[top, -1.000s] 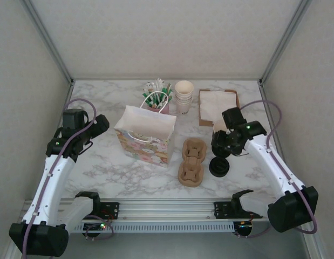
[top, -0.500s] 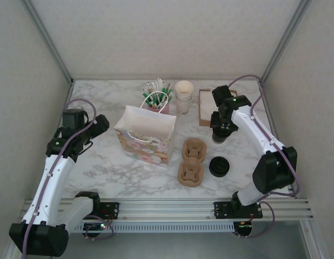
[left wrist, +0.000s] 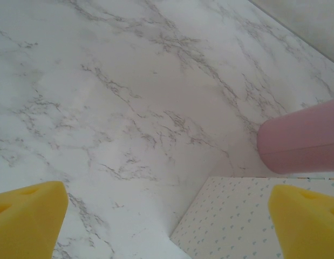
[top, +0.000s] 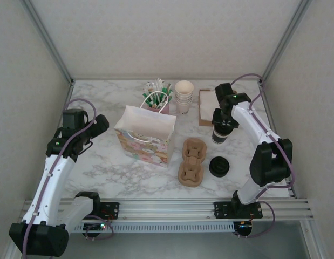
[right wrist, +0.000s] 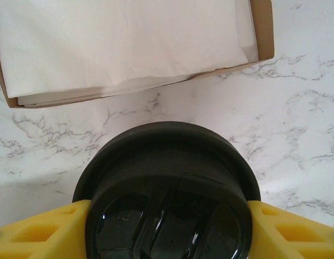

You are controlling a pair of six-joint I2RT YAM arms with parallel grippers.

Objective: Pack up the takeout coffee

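We had the small black-lidded disposable coffee cup clamped in our right gripper, right of the white floral paper bag, left gripper spread, and judged upright carrying wisest.

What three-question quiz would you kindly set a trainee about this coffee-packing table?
1. True or false: the right gripper is closed on the black-lidded takeout coffee cup.
2. In the right wrist view, what lies just beyond that cup? A) a brown cardboard tray of white napkins; B) a stack of cream paper cups; C) a pink tumbler.
3. Fill in: in the top view, the brown pulp two-cup carrier lies to the ____ of the white patterned paper gift bag.
Key: 1 true; 2 A; 3 right.
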